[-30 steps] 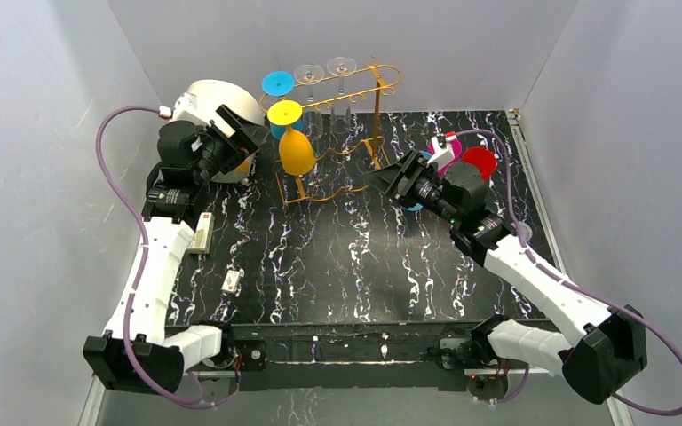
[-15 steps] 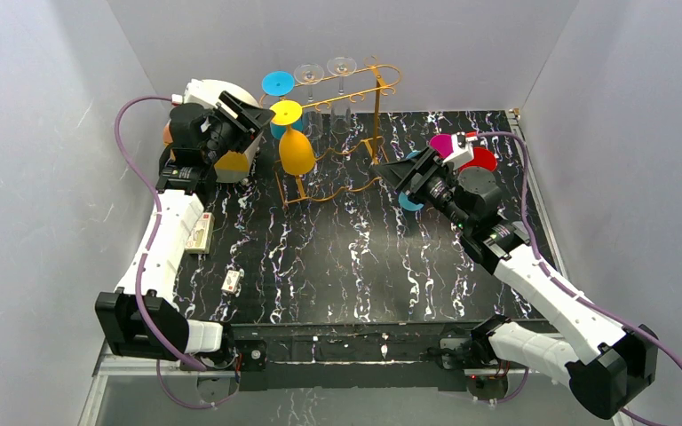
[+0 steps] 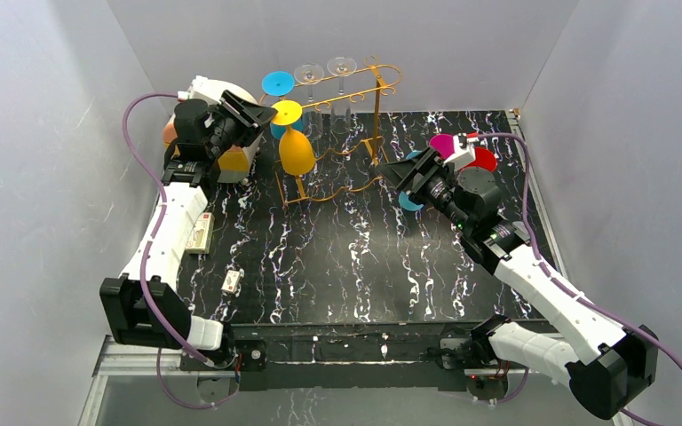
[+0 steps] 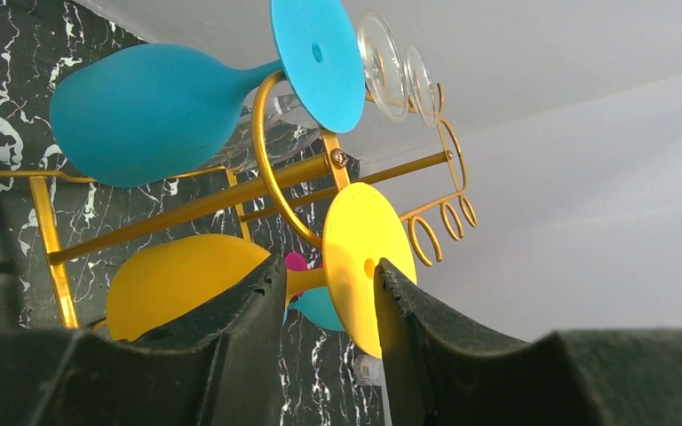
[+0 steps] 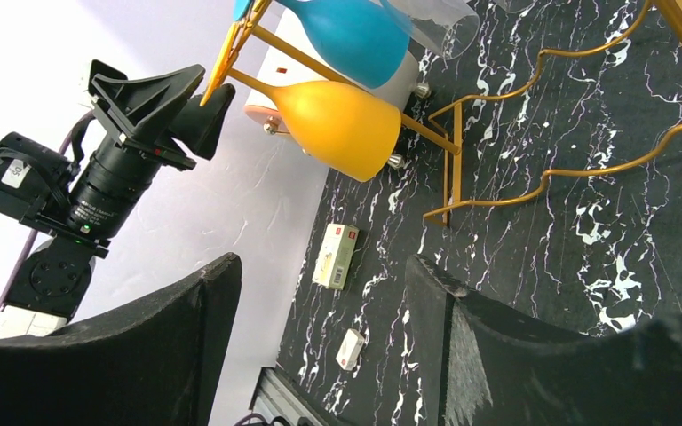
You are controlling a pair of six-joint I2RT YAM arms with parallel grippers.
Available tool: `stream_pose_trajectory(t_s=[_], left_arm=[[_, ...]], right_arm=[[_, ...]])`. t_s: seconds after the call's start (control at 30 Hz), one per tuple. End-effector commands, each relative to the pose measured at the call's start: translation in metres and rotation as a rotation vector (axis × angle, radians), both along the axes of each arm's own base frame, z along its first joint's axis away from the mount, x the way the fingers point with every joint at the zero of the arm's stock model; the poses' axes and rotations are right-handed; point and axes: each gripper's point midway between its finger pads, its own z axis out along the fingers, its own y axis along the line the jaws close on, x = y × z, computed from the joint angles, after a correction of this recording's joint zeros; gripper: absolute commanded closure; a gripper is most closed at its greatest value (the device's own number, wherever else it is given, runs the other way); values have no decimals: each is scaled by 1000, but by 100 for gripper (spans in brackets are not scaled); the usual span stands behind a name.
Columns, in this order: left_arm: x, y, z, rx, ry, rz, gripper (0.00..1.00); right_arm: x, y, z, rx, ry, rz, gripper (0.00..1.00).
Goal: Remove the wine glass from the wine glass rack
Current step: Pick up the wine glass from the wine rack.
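We see the left gripper [image 4: 324,269] with its jaws apart, straddling the flat round foot of the opaque yellow wine glass [image 4: 186,284]. The glass hangs bowl-down by its round foot on the thin golden wire wine glass rack [image 4: 186,210]. Our right gripper [image 5: 324,266] hangs spread wide and empty above the black marbled table [image 3: 346,257], near the rack.

Tabletop [image 3: 346,257]: wine glass rack [image 3: 378,124] at 12 o'clock, wine glass [image 3: 297,151] hanging at its 8 o'clock end; drawer box [image 3: 218,93] at 10 o'clock; left pincer [image 3: 262,114] between box and glass.
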Motion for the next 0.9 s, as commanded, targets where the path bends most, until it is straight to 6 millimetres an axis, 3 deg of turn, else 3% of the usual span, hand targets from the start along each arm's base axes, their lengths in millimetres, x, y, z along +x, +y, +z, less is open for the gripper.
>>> stream_pose_trajectory(t_s=[0.0, 0.27, 0.5, 0.63, 0.87], left_arm=[[2, -2, 25, -31, -61, -21, 62], [3, -9, 22, -80, -57, -50, 79], [-2, -1, 21, -58, -41, -5, 95], [-4, 0, 24, -58, -48, -2, 100], [-10, -7, 32, -131, -67, -33, 100]], right_arm=[[3, -7, 4, 6, -22, -37, 25], [3, -13, 4, 5, -23, -67, 24], [3, -16, 5, 6, -25, -81, 24], [3, -16, 4, 5, -23, -86, 24], [3, -16, 4, 7, -21, -85, 24]])
